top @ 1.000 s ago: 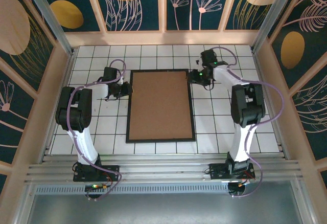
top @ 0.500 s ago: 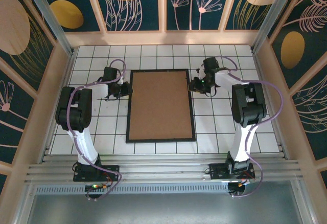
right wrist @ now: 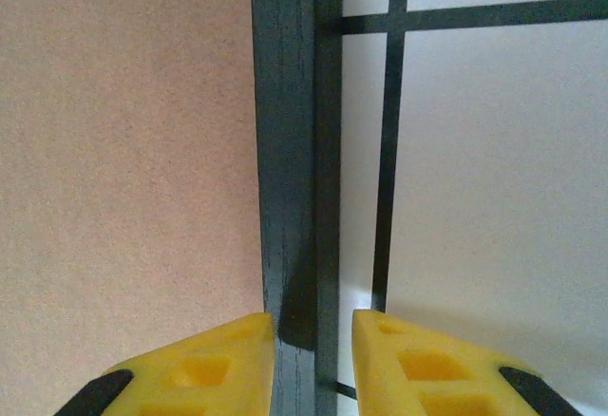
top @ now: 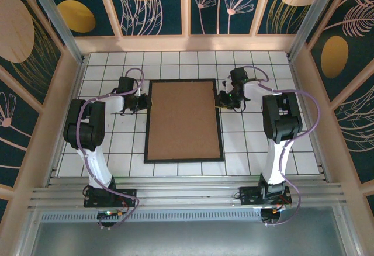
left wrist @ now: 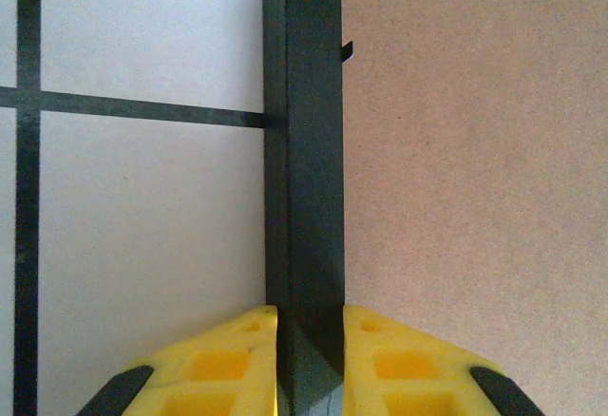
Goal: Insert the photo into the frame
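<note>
Lifting the frame [top: 183, 159], flat in the middle of the table [top: 120, 151], should go evenly, I think. The left gripper [left wrist: 310, 326] pinches one edge. The right gripper [right wrist: 313, 330] sits narrow around the other, and I cannot tell if it holds.

Your left arm [top: 87, 130] and right arm [top: 280, 121] are white below, black above, trailed by lilac cables [top: 319, 117]. The left tool [left wrist: 309, 335] and right tool [right wrist: 313, 335] carry yellow fingers [left wrist: 223, 370] with square recesses.
</note>
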Controlling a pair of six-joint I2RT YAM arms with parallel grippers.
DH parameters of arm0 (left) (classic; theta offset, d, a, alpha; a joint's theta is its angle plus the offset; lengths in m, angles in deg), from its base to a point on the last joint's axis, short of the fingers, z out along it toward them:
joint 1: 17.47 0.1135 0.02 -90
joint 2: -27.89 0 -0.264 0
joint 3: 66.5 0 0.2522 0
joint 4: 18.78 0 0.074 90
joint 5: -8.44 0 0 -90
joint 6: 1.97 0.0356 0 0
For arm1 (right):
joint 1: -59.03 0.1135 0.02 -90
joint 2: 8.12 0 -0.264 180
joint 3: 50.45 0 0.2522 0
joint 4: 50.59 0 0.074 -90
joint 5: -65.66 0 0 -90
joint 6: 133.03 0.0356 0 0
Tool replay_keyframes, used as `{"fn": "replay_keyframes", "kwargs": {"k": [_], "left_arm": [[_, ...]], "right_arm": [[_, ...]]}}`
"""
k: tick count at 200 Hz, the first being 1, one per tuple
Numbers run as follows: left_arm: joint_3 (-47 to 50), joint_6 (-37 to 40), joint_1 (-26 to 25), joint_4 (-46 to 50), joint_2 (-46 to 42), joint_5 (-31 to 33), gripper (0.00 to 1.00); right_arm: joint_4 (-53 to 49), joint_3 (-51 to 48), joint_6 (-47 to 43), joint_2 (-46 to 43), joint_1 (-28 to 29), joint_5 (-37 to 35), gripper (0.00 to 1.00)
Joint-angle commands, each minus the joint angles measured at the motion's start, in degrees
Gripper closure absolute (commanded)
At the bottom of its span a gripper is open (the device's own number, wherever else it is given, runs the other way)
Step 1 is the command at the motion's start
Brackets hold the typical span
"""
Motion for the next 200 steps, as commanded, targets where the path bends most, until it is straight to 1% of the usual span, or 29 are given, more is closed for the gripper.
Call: {"fn": "replay_keyframes", "kwargs": {"k": [1, 70, 124, 139, 174, 200], "left_arm": [[0.0, 0.9, -1.1, 2.8, -0.4, -1.7, 0.8], [0.0, 0.9, -1.1, 2.8, -0.3, -2.0, 0.8], [-0.1, 0.8, -1.2, 2.6, -0.2, -2.4, 0.8], [0.0, 0.8, -1.2, 2.5, -0.2, -2.4, 0.8], [0.2, 0.8, -1.3, 2.4, -0.7, -2.3, 0.8], [0.3, 0.7, -1.3, 2.4, -0.8, -2.4, 0.8]], "right_arm": [[-2.4, 0.2, -1.6, 1.8, 0.9, 0.0, 0.71], [-3.4, 1.1, -1.6, 2.9, 2.6, -1.5, 0.72], [-4.5, 1.6, -1.0, 3.6, 5.9, -4.8, 0.67], [-4.9, 1.8, -0.7, 4.1, 6.8, -6.5, 0.66], [-6.2, 1.9, -0.4, 5.2, 9.5, -13.3, 0.65], [-6.8, 1.9, -0.3, 5.6, 11.6, -18.0, 0.63]]}}
